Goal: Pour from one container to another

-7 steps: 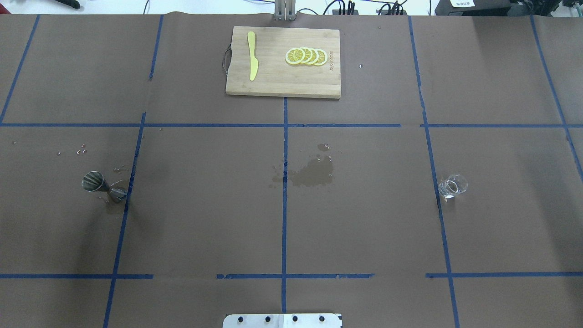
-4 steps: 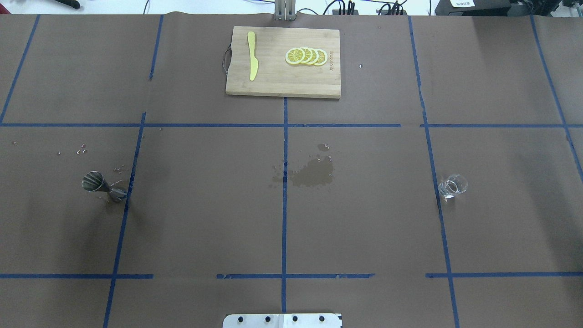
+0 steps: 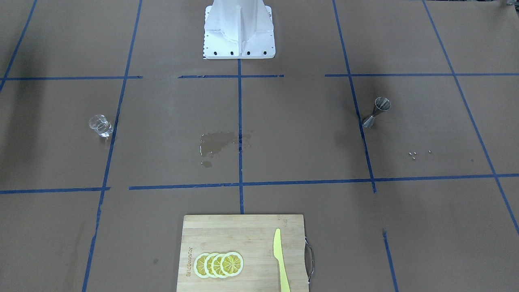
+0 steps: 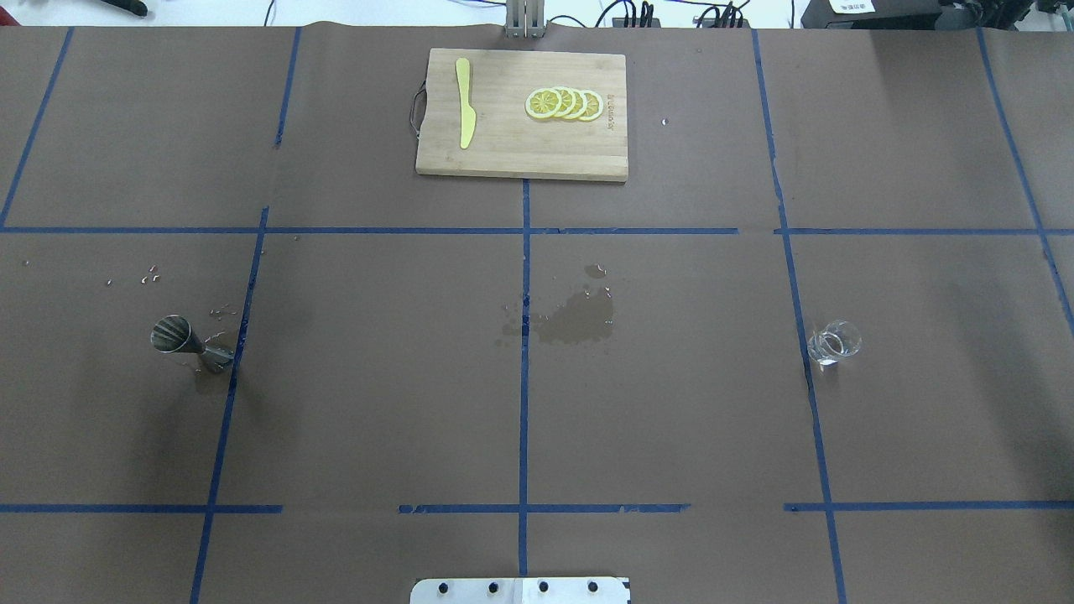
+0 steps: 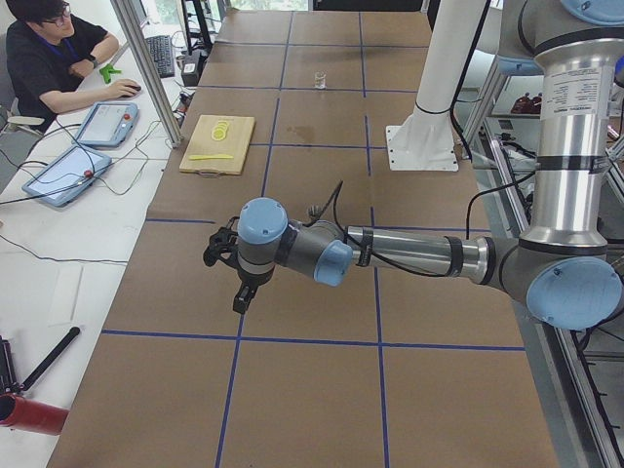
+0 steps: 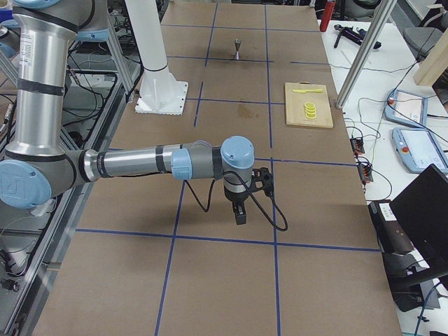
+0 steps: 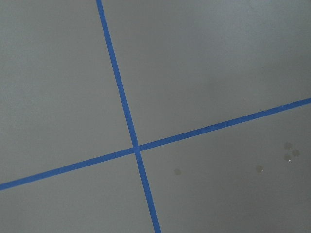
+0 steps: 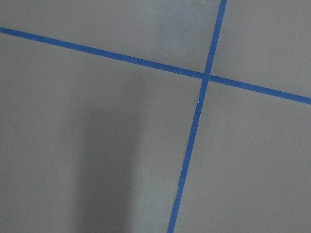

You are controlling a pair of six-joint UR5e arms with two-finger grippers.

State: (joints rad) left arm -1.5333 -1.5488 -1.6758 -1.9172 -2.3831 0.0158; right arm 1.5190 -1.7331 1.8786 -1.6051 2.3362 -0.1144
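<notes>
The small clear glass cup point(image 4: 833, 342) stands upright on the table's right side, also seen in the front-facing view point(image 3: 100, 125) and far off in the left view point(image 5: 319, 80). The steel hourglass jigger point(image 4: 189, 342) stands upright on the left side point(image 3: 377, 112) point(image 6: 238, 49). My left gripper point(image 5: 240, 298) hangs over bare table well short of the jigger. My right gripper point(image 6: 240, 214) likewise hovers far from the cup. Both show only in the side views, so I cannot tell open from shut. The wrist views show only brown paper and blue tape.
A wooden cutting board point(image 4: 503, 151) with lemon slices point(image 4: 564, 103) and a yellow knife point(image 4: 464, 102) lies at the far centre. A wet patch point(image 4: 575, 319) darkens the paper mid-table. The robot base point(image 3: 239, 28) is at the near edge. An operator point(image 5: 58, 54) sits beside the table.
</notes>
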